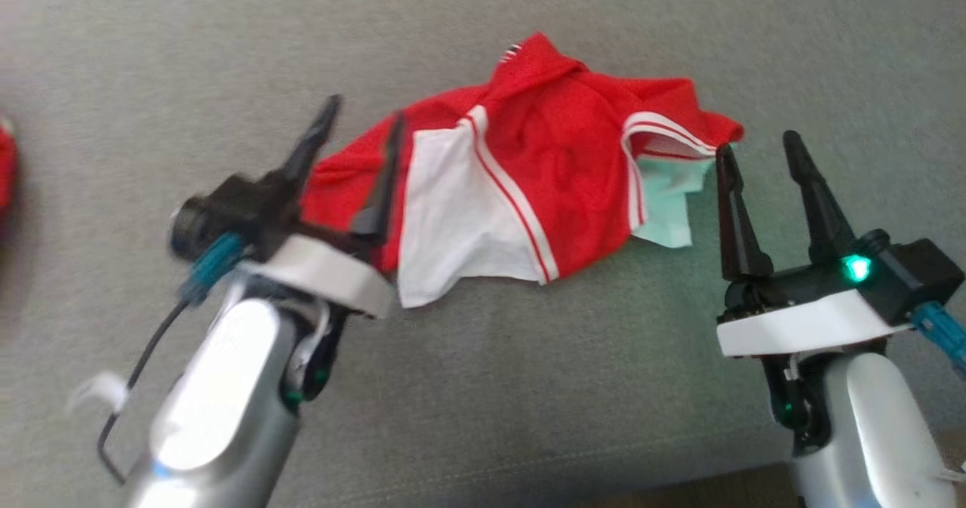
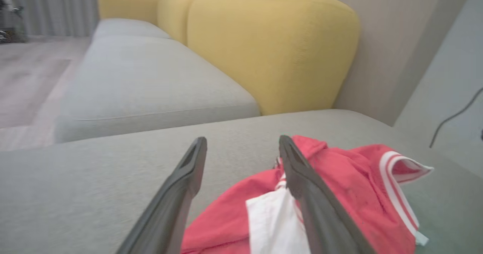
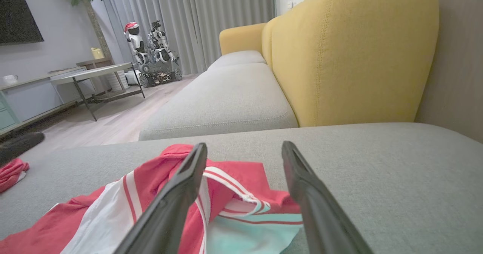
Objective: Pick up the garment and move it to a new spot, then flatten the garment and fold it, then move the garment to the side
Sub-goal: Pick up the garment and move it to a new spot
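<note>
Red garment [image 1: 543,183]: crumpled, white panels and stripes, lying on grey sofa seat [image 1: 528,387].
Left pincer [image 1: 364,112]: spread, empty, over garment's left edge.
Right pincer [image 1: 758,143]: spread, empty, just beside garment's right edge.
Backrest [image 2: 271,50]: yellow, behind seat.
Cloth [image 3: 11,173]: red, at seat's left end, well apart from garment.

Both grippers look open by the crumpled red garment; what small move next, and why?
Probably lower the left gripper onto the garment edge beneath it and close: the garment lies bunched, unheld, with the right gripper open too.
</note>
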Available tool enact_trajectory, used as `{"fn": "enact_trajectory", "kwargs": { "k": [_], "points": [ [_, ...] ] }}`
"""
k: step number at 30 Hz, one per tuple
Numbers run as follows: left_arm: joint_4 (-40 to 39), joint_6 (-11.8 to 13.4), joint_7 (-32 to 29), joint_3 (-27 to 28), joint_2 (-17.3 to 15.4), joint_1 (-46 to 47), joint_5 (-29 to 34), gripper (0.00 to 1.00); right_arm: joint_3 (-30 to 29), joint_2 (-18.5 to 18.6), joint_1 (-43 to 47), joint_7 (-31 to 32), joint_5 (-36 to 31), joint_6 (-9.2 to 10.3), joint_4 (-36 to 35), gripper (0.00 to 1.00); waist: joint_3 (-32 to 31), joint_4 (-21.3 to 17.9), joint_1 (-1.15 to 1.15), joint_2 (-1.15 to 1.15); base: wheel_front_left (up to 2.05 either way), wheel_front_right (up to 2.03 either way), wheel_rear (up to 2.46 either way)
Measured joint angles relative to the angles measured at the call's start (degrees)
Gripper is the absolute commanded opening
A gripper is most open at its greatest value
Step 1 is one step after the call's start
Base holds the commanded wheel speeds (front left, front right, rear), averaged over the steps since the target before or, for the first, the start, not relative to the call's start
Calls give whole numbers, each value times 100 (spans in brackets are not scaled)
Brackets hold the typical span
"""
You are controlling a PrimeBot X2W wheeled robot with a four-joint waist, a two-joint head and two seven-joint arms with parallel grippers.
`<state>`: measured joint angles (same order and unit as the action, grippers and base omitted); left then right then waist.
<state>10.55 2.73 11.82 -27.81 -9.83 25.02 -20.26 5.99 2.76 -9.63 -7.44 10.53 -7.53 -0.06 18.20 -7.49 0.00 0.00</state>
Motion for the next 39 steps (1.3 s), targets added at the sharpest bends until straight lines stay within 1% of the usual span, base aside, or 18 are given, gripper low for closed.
{"fn": "enact_trajectory", "kwargs": {
  "k": [3,6,12,17,20,27,33,39],
  "points": [
    [-196,256,120,278,-120,-326,-3,100,-94,0,32,112,-100,0,-62,100,-148,171,0,0,0,0,0],
    [-344,442,192,532,-266,-617,-4,100,-141,0,136,222,-191,0,-89,100,-294,322,0,0,0,0,0],
    [-483,639,241,959,-478,-1171,-14,100,-171,-1,265,396,-327,0,-87,100,-598,546,0,0,0,0,0],
    [-648,743,247,1104,-561,-1654,-7,100,-181,-1,462,503,-358,0,-68,100,-827,677,0,0,0,0,0],
    [-751,746,248,1139,-581,-1891,-7,100,-179,-1,569,555,-361,0,-53,100,-949,710,0,0,0,0,0],
    [-839,756,247,1125,-608,-2310,-7,100,-180,-2,825,620,-361,0,-8,100,-1196,636,0,0,0,0,0],
    [-875,838,246,1080,-612,-2629,-37,100,-202,-2,1051,655,-357,0,1,100,-1410,594,0,0,0,0,0],
    [-893,866,238,1022,-622,-2840,-66,100,-205,-3,1220,736,-357,0,1,100,-1619,608,0,0,0,0,0]
  ]
}}
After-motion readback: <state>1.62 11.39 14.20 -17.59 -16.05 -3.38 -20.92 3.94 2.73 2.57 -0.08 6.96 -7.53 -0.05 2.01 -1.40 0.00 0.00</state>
